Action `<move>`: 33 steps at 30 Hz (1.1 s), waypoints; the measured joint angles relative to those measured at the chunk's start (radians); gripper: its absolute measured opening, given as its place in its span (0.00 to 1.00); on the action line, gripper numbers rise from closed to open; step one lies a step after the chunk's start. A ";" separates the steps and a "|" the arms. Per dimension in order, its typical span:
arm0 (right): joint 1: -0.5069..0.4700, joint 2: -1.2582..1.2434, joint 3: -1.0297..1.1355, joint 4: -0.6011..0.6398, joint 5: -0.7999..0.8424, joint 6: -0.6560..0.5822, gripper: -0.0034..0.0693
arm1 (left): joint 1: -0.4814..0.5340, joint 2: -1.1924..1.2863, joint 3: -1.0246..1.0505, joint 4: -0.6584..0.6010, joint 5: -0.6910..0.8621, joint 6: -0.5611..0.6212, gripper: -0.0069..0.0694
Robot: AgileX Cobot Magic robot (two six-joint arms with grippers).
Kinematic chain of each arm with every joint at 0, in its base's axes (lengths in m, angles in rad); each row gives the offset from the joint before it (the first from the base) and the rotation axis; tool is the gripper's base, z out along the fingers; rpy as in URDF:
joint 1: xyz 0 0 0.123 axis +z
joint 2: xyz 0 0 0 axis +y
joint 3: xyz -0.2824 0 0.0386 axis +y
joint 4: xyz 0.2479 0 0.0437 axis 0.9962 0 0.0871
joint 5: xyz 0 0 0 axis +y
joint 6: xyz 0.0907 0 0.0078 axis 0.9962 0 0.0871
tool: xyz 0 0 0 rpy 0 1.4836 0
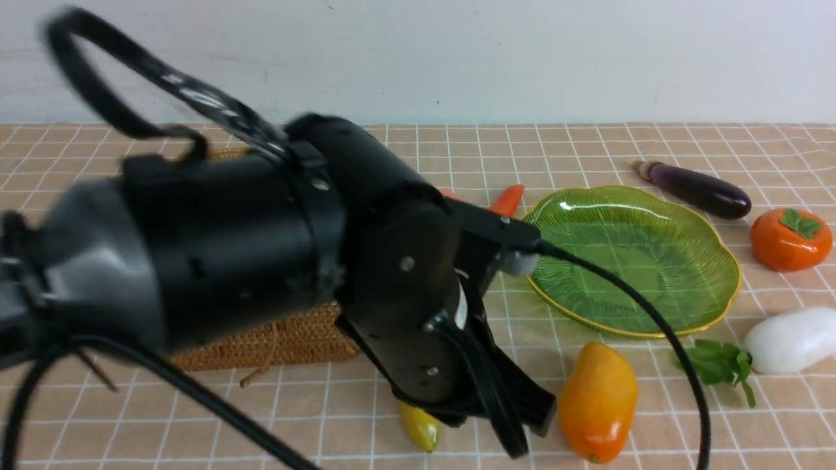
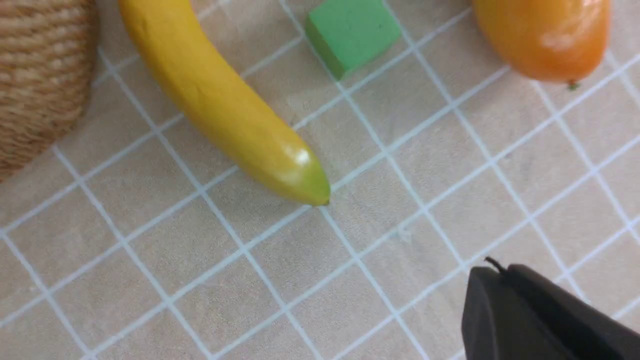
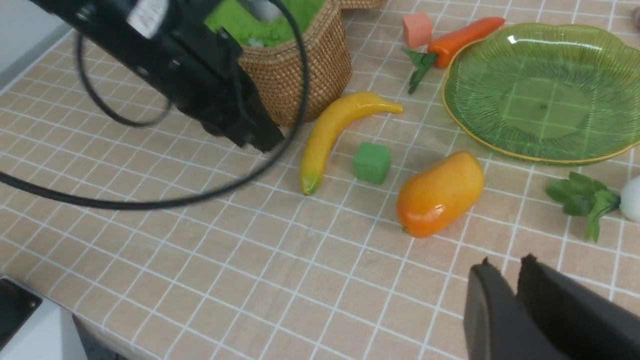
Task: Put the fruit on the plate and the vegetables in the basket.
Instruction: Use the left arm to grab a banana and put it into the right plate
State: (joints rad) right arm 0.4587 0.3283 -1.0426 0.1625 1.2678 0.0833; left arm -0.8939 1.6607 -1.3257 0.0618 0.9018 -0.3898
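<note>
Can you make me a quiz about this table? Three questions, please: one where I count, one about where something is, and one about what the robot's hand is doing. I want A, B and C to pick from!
1. How many things lie on the plate?
A) none
B) two
C) four

2. Where is the green cube?
A) on the plate
B) between the banana and the mango
C) on top of the banana

3. What is the left gripper doing?
A) shut on the banana
B) wide open
C) shut, holding nothing

Answers:
1 A, because the green glass is bare all over.
2 B, because the right wrist view shows the cube on the checked cloth with one fruit on each side.
3 C, because the left wrist view shows its jaws meeting with nothing between them, and the banana lies apart from it.
</note>
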 joint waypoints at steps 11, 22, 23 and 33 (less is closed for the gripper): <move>0.000 0.000 0.006 0.061 0.000 -0.083 0.19 | 0.011 0.267 -0.030 0.387 -0.072 -0.483 0.72; 0.000 0.000 0.006 0.080 0.000 -0.083 0.19 | 0.012 0.372 -0.030 0.551 -0.154 -0.677 0.58; 0.000 0.000 0.006 0.082 0.000 -0.083 0.19 | 0.012 0.371 -0.030 0.551 -0.154 -0.678 0.57; 0.000 0.000 0.006 0.099 0.000 -0.083 0.20 | 0.012 0.379 -0.032 0.537 -0.122 -0.704 0.49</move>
State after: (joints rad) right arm 0.4587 0.3281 -1.0362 0.2612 1.2678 0.0000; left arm -0.8821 2.0395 -1.3580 0.5984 0.7803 -1.0938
